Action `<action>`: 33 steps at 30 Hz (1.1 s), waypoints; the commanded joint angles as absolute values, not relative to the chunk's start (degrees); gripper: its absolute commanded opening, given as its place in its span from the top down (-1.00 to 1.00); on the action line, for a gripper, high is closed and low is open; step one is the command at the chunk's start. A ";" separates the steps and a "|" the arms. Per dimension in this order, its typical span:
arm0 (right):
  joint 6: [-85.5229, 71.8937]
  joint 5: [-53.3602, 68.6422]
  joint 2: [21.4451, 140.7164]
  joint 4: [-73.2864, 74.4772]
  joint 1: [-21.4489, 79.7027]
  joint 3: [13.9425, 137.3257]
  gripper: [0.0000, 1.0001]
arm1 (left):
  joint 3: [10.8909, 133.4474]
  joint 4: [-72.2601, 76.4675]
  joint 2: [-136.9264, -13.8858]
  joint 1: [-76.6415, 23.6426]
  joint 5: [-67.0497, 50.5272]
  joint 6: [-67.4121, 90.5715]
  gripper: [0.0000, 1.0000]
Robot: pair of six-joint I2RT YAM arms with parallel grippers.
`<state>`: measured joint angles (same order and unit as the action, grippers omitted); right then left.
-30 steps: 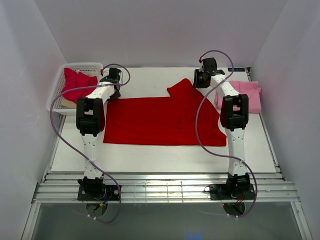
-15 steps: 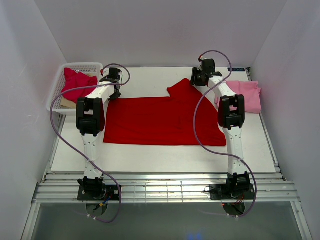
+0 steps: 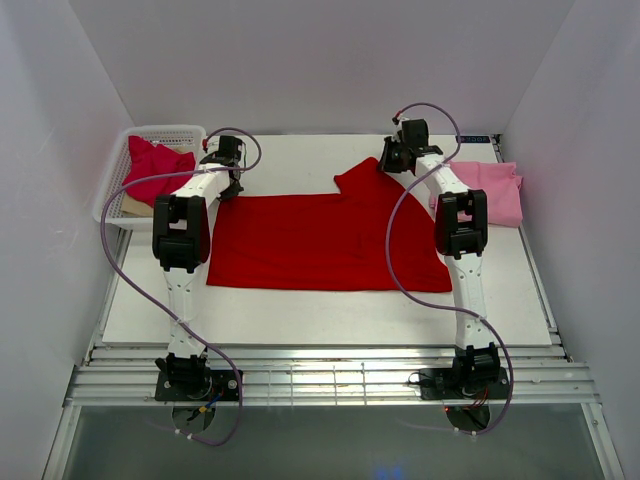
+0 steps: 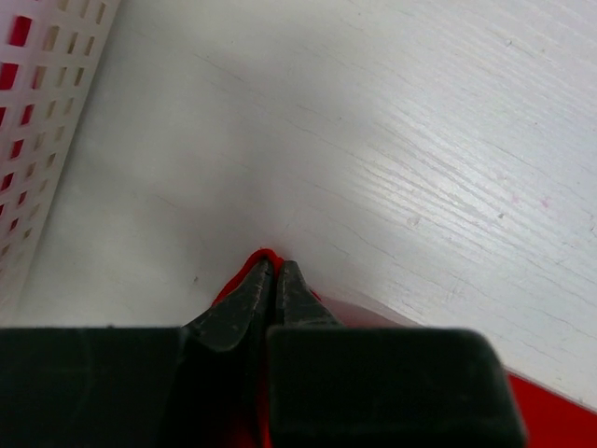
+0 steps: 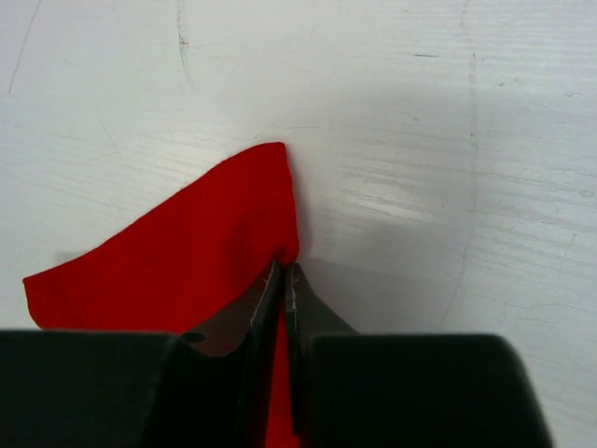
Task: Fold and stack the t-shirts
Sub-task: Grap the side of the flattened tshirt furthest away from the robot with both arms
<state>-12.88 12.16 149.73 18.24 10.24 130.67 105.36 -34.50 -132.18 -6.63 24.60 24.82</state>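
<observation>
Up top, left pincer (image 4: 273, 280) and right pincer (image 5: 284, 280) clamp the bright red t-shirt (image 3: 320, 240); uneven pulling could slip my grip.

no legible text, labels or numbers

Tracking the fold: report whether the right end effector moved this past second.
Yes. Shut on the red t-shirt, the right end effector shifted slightly left, away from the pink t-shirt.
</observation>
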 commanded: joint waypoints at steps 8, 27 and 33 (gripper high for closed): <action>-12.57 7.57 145.29 12.76 10.55 124.56 0.85 | 106.35 -36.21 -129.91 -6.59 25.22 25.40 1.00; -8.53 6.06 120.86 11.16 10.55 101.18 0.85 | 93.89 -23.56 -117.60 -6.59 23.56 22.59 1.00; -8.26 7.03 112.61 10.02 10.55 88.70 0.84 | 86.85 -19.96 -113.39 -6.59 20.13 20.74 1.00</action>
